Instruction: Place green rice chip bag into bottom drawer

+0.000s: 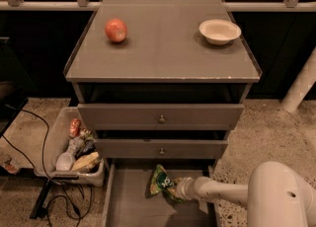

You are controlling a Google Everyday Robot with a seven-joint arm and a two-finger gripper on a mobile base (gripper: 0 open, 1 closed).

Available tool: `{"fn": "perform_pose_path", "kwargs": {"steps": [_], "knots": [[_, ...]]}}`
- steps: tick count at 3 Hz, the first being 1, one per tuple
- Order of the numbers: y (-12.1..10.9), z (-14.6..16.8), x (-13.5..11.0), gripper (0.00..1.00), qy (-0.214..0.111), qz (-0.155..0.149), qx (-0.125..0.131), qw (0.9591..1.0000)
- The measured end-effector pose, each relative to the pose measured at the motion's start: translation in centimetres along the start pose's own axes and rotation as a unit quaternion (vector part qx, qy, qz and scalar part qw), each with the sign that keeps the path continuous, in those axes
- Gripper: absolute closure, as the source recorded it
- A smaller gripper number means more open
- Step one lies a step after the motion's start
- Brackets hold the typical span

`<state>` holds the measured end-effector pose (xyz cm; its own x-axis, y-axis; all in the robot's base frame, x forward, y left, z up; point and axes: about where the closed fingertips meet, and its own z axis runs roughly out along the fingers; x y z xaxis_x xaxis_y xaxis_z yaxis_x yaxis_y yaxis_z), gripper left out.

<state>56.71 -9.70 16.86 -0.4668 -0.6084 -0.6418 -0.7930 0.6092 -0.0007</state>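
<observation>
The green rice chip bag (pixel 160 180) is crinkled bright green foil with a dark round logo. It sits over the floor of the open bottom drawer (pixel 129 202), just in front of the middle drawer's face. My gripper (pixel 173 189) reaches in from the right on a white arm and is at the bag's right end, in contact with it. The bag stands tilted, its top leaning left. Its lower edge is partly hidden by the gripper.
A red-orange apple (pixel 116 30) and a white bowl (pixel 219 31) sit on the cabinet top. Two upper drawers with knobs (pixel 161 119) are nearly closed. A bin of snacks (pixel 74 148) and cables (pixel 54 201) lie on the floor at left. A white post (pixel 301 85) stands right.
</observation>
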Motion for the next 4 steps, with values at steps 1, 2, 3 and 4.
{"fn": "perform_pose_path", "kwargs": {"steps": [1, 2, 3, 4], "knots": [[0.00, 0.00, 0.00, 0.59, 0.000, 0.000, 0.000, 1.0000], [0.01, 0.01, 0.00, 0.34, 0.000, 0.000, 0.000, 1.0000], [0.01, 0.01, 0.00, 0.11, 0.000, 0.000, 0.000, 1.0000], [0.01, 0.01, 0.00, 0.00, 0.000, 0.000, 0.000, 1.0000]]}}
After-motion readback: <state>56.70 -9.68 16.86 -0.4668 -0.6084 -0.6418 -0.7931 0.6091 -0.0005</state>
